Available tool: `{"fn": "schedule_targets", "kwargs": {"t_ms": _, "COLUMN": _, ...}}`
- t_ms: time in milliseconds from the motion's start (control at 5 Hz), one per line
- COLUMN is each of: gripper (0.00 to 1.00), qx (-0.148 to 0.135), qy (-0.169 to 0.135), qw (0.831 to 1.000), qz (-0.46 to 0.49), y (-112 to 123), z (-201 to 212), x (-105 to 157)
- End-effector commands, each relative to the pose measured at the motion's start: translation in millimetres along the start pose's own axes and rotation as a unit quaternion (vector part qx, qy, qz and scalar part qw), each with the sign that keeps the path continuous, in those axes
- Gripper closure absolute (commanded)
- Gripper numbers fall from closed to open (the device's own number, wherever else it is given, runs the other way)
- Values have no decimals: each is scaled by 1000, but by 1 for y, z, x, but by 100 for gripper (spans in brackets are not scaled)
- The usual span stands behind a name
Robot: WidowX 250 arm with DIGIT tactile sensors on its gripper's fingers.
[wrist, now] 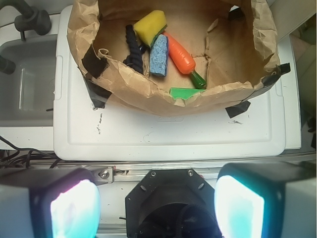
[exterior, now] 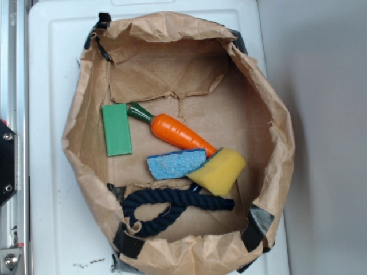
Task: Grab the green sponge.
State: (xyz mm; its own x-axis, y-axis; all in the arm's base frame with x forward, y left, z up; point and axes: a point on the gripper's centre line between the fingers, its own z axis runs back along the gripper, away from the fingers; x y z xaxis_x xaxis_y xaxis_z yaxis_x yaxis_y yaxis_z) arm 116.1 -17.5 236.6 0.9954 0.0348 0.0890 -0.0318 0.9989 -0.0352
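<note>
Sponge first: the flat green rectangular sponge (exterior: 117, 130) lies on the floor of a crumpled brown paper bag (exterior: 86, 160), at the left of the exterior frame, its long side running up and down the picture. In the wrist view only a green sliver of it (wrist: 185, 92) shows above the bag's near rim, at centre frame.

Just right of the sponge's upper corner sits the dark green stem of an orange plastic carrot (exterior: 178, 133), which slants down toward the right; stem and sponge look to be touching or nearly so. Below the carrot a blue rough-textured sponge (exterior: 175, 164) lies against it, and a yellow foam sponge (exterior: 219, 171) overlaps the blue one's right end and the carrot's tip. Lower still, a dark navy twisted rope (exterior: 166, 207) loops along the bag's bottom edge.

Strips of black tape (exterior: 129, 243) hold the bag's outer corners to a white plastic table (exterior: 51, 69) with a moulded raised border.

In the wrist view the tool (wrist: 157, 208) sits at the bottom of the frame, well apart from the bag and outside the table's edge. Its two glowing pale pads (wrist: 74, 210) stand wide apart, released, with nothing between them. A grey sink basin (wrist: 25, 84) shows at the left of that view.
</note>
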Motion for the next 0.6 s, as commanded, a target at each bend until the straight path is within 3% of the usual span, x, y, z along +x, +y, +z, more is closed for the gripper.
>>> {"fn": "schedule_targets", "kwargs": {"t_ms": 0, "gripper": 0, "qx": 0, "qy": 0, "qw": 1000, "qz": 0, "y": 0, "z": 0, "x": 0}}
{"fn": "schedule_targets", "kwargs": {"t_ms": 200, "gripper": 0, "qx": -2, "qy": -6, "qw": 1000, "qz": 2, "y": -14, "z": -12, "x": 22}}
{"fn": "schedule_targets", "kwargs": {"t_ms": 400, "gripper": 0, "qx": 3, "qy": -14, "qw": 1000, "qz": 8, "y": -28, "z": -25, "x": 68}}
